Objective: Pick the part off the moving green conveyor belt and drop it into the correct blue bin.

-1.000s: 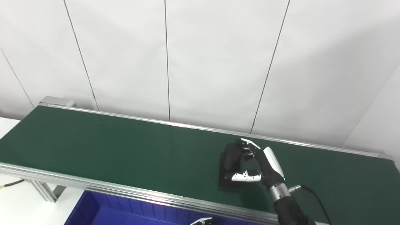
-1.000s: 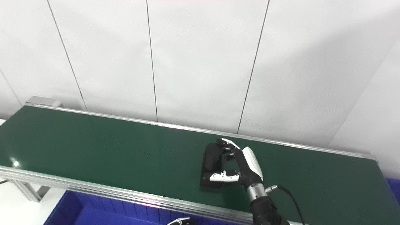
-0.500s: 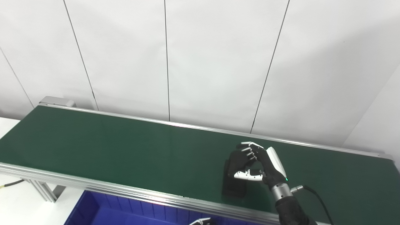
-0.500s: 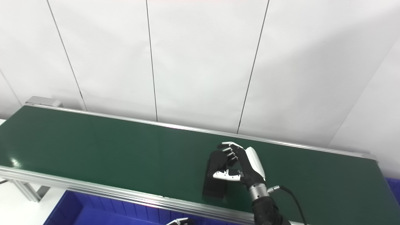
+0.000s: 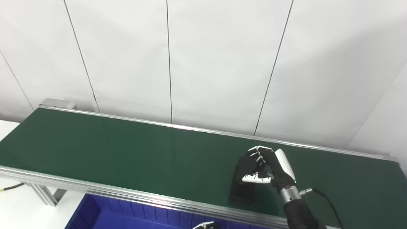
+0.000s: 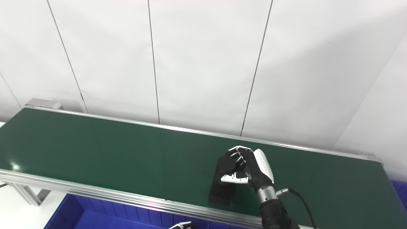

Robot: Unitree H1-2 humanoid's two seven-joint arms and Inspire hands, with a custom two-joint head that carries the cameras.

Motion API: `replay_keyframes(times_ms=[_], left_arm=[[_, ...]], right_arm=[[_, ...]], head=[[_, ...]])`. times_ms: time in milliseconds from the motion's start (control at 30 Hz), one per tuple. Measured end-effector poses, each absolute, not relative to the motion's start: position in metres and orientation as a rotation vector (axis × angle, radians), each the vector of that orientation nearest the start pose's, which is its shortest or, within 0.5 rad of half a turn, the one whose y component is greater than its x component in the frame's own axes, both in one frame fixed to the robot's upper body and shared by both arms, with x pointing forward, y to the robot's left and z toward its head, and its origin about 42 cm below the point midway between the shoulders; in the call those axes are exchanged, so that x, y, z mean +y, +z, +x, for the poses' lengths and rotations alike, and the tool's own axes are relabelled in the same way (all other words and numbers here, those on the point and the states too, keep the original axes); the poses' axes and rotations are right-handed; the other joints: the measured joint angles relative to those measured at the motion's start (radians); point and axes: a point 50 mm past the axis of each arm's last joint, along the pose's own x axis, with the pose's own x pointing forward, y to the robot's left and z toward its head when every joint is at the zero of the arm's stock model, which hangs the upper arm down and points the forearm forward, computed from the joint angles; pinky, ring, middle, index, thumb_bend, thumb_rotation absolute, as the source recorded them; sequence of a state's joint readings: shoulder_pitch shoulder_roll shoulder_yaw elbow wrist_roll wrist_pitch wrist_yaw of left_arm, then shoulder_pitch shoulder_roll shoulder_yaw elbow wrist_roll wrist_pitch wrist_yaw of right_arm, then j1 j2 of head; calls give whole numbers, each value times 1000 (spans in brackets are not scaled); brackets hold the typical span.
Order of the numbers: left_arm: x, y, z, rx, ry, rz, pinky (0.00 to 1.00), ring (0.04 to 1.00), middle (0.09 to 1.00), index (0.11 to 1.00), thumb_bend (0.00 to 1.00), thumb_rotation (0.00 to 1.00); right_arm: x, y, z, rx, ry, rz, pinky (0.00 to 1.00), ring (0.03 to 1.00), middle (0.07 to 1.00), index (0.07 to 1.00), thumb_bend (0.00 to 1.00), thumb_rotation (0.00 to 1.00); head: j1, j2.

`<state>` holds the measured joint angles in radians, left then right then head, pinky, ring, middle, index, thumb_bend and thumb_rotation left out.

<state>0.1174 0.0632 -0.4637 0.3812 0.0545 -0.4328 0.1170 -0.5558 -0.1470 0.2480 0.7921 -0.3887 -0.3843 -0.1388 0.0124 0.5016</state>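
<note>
A black blocky part [image 5: 246, 165] sits in my right hand [image 5: 267, 168] over the right half of the green conveyor belt [image 5: 127, 152]. The fingers curl over its top and the thumb presses its near side, so the hand is shut on it. Just below the fingers shows a dark rectangular patch [image 5: 241, 193], which is the part's lower end. I cannot tell for certain whether the part is clear of the belt. Only a sliver of my left hand [image 5: 205, 225] peeks in at the bottom edge, below the belt's front rail.
A blue bin [image 5: 95, 216] stands below the belt's front rail at the lower left. A bit of another blue bin [image 6: 402, 187] shows at the right edge. Aluminium rails [image 5: 127, 194] border the belt, and a white panelled wall rises behind it.
My right hand has closed its fingers and thumb around the black part and drifted a little right and nearer with it. The left hand's sliver has not moved.
</note>
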Motion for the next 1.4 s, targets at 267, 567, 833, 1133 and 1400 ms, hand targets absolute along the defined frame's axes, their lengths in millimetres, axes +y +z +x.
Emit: replay_keyframes(times_ms=[267, 567, 833, 1133, 1400], left_arm=[[128, -8, 192, 53, -338, 88, 738, 784, 786, 787, 956, 668], [143, -4, 202, 57, -321, 7, 811, 830, 819, 830, 896, 711], [152, 7, 210, 17, -316, -54, 832, 836, 824, 841, 851, 694], [160, 19, 218, -35, -321, -87, 800, 820, 806, 841, 862, 695], [166, 30, 223, -81, -307, -76, 769, 806, 801, 839, 885, 737]], right_arm=[[-177, 104, 418, -227, 314, -611, 262, 328, 447, 522, 520, 0], [-193, 120, 382, -262, 295, -598, 257, 322, 432, 522, 519, 0], [-235, 143, 349, -265, 171, -593, 268, 332, 431, 528, 517, 0], [-266, 152, 296, -217, 73, -575, 264, 328, 427, 529, 516, 0], [-277, 154, 255, -202, 38, -607, 257, 318, 425, 526, 517, 0]], head=[[-151, 40], [-331, 123], [-437, 213], [-545, 302], [-615, 325]])
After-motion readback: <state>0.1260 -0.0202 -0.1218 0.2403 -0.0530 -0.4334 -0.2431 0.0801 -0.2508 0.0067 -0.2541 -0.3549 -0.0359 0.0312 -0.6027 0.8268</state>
